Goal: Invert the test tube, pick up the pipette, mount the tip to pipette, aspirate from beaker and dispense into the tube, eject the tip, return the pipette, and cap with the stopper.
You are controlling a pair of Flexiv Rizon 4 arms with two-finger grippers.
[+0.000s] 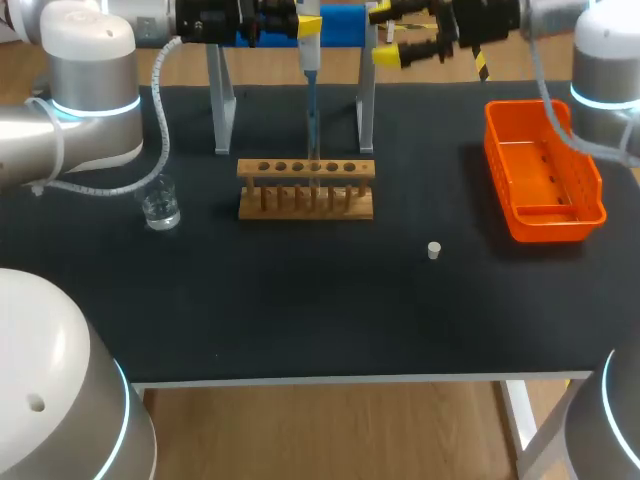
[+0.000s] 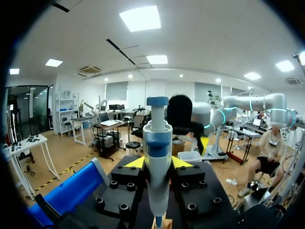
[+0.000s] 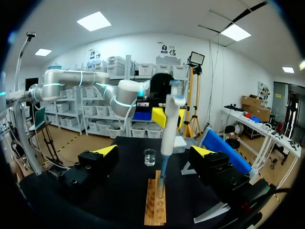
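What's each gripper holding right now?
Left gripper: shut on the pipette.
Right gripper: open, empty.

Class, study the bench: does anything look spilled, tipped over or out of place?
Nothing stands out. The beaker and wooden rack stand upright, the mat shows no spill, and the stopper merely lies loose, not yet used.

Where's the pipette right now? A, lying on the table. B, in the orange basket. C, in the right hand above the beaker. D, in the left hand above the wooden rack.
D: the pipette sits between the yellow tips of the left hand, pointing down at the wooden rack, while the right hand is open and holds nothing.
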